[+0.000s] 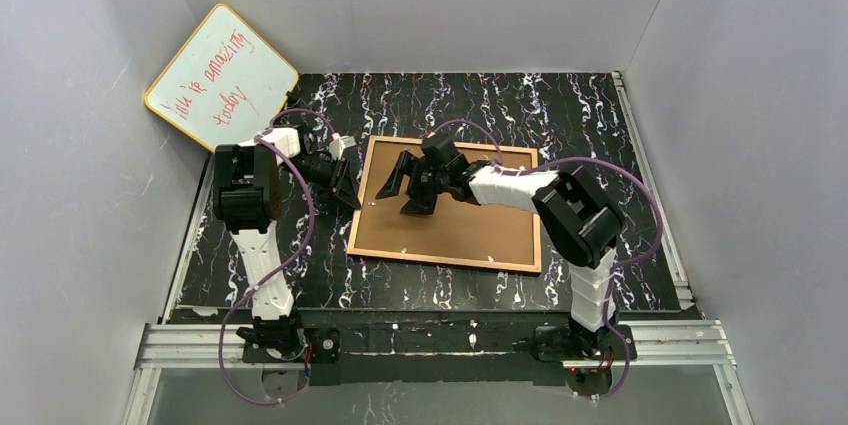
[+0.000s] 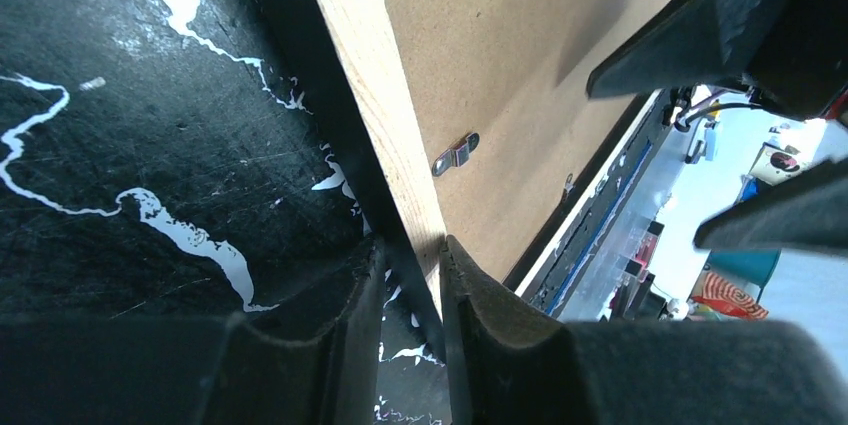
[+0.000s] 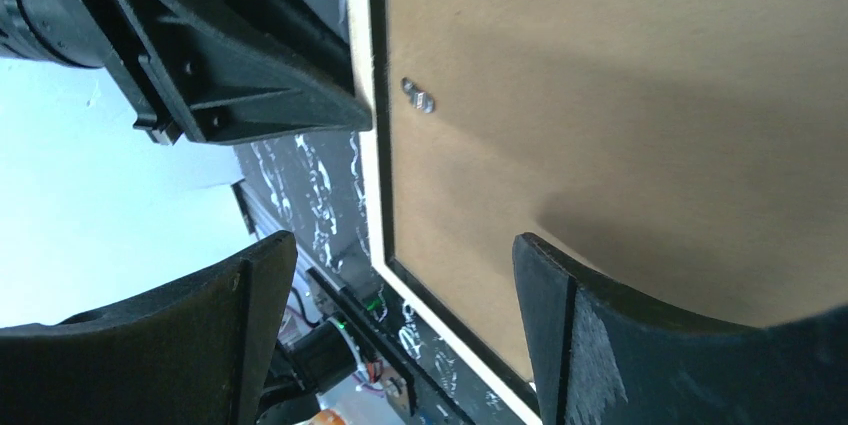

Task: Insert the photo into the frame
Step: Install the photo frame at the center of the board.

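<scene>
The frame [image 1: 445, 258] lies face down on the black marbled table, its light wood back rim up. The brown hardboard backing panel [image 1: 470, 225] sits inside it. The photo does not show in any view. My left gripper [image 1: 345, 185] is shut on the frame's left rim; in the left wrist view [image 2: 415, 255] the wood rim [image 2: 375, 85] runs between its fingertips. My right gripper [image 1: 403, 198] is open and empty, just above the backing panel's left part. In the right wrist view [image 3: 405, 275] its fingers straddle the frame's rim [image 3: 362, 175] and the panel [image 3: 620, 75].
A yellow-edged whiteboard [image 1: 222, 77] with red writing leans in the far left corner. A small metal clip [image 2: 455, 153] sits on the backing near the left rim, also in the right wrist view [image 3: 418, 97]. Grey walls enclose the table; a rail runs along the near edge.
</scene>
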`<action>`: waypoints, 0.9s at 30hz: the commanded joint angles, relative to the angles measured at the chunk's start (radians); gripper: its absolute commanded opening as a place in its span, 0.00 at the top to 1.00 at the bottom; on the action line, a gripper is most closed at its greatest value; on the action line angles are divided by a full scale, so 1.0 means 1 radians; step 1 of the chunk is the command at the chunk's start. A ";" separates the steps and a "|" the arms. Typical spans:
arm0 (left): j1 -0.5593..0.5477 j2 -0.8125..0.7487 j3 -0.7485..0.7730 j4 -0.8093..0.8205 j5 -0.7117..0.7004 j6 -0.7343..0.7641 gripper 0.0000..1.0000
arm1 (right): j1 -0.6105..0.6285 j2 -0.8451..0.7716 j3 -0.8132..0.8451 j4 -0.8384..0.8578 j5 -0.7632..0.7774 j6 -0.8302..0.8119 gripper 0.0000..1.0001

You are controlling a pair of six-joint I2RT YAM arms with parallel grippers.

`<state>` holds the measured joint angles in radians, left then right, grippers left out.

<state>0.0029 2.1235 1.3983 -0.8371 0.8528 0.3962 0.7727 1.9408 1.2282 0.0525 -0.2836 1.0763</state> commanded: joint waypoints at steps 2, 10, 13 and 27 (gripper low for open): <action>-0.015 -0.011 -0.043 0.058 -0.083 0.020 0.81 | 0.030 0.041 0.062 0.109 -0.068 0.076 0.13; -0.015 -0.015 -0.051 0.064 -0.085 0.025 0.82 | 0.061 0.123 0.121 0.125 -0.100 0.094 0.14; -0.015 -0.016 -0.050 0.065 -0.084 0.023 0.82 | 0.061 0.151 0.152 0.122 -0.092 0.090 0.15; -0.015 -0.028 -0.047 0.066 -0.082 0.029 0.83 | 0.060 0.221 0.238 0.089 -0.016 0.047 0.18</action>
<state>0.0048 2.1078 1.3808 -0.8158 0.8494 0.3817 0.8318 2.1380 1.4109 0.1356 -0.3386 1.1473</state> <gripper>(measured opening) 0.213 0.827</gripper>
